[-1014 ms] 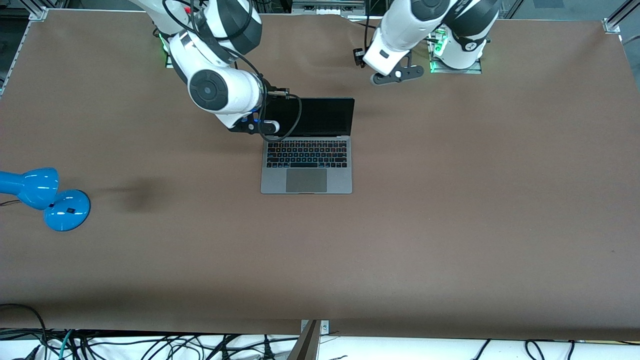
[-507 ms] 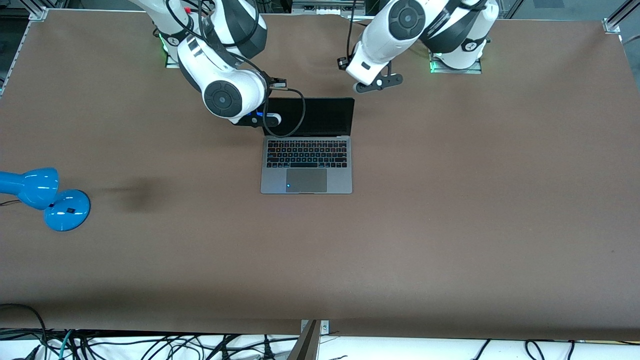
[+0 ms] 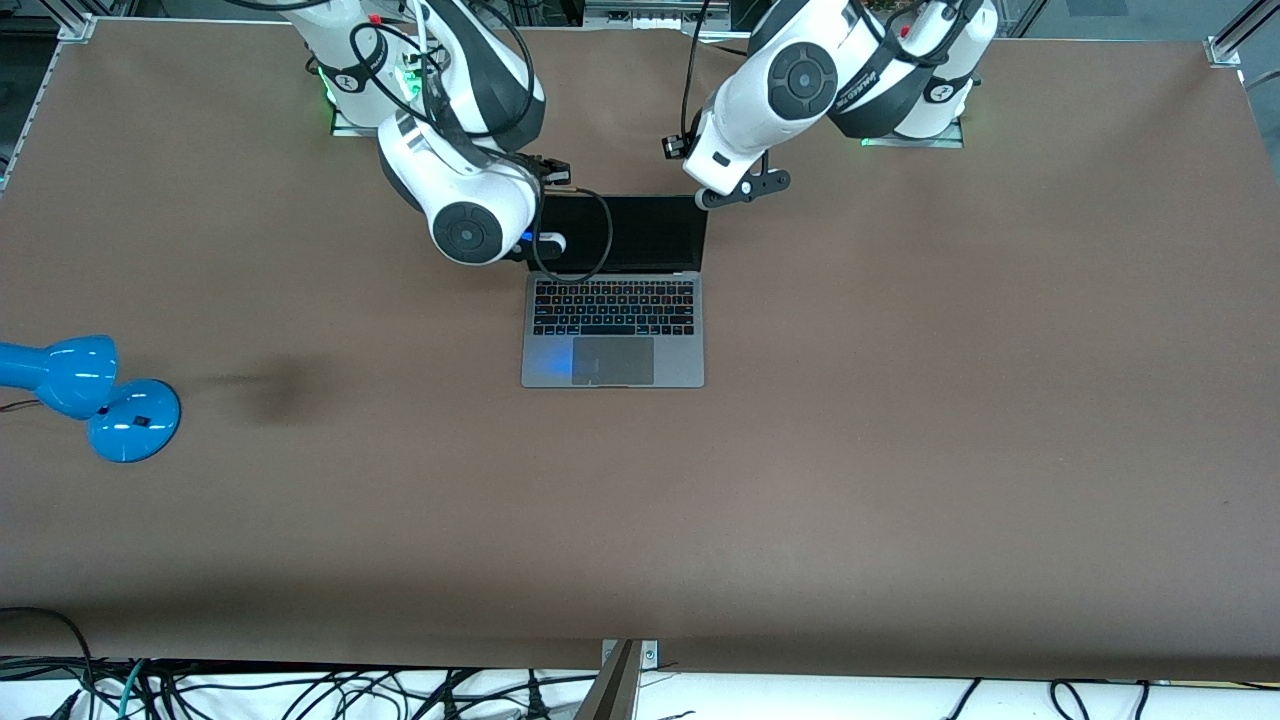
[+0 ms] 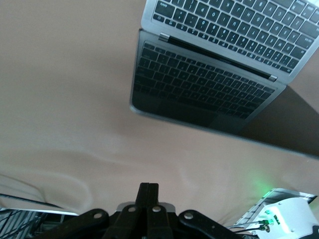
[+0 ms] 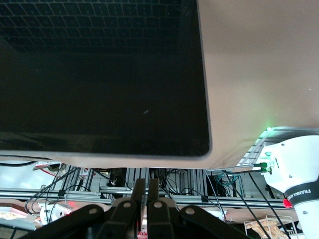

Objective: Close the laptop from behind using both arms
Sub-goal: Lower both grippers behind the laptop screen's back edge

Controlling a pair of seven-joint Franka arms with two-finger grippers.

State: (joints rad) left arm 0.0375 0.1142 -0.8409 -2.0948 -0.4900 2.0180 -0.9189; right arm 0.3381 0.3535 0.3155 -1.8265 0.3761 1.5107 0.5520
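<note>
both claws, left claw (image 4: 148, 191) and right claw (image 5: 145, 186), pinched closed and empty, sit by the open laptop (image 3: 613, 300) lid's top corners, placed to push it down

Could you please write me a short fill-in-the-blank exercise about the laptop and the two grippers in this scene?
1. The laptop on the brown table has its lid ____.
2. The fingers of the left gripper are ____.
3. The right gripper is close to the laptop's ____, which fills most of the right wrist view.
4. The blue desk lamp lies toward the ____ arm's end of the table.

Missing words: open; shut; screen; right
</note>
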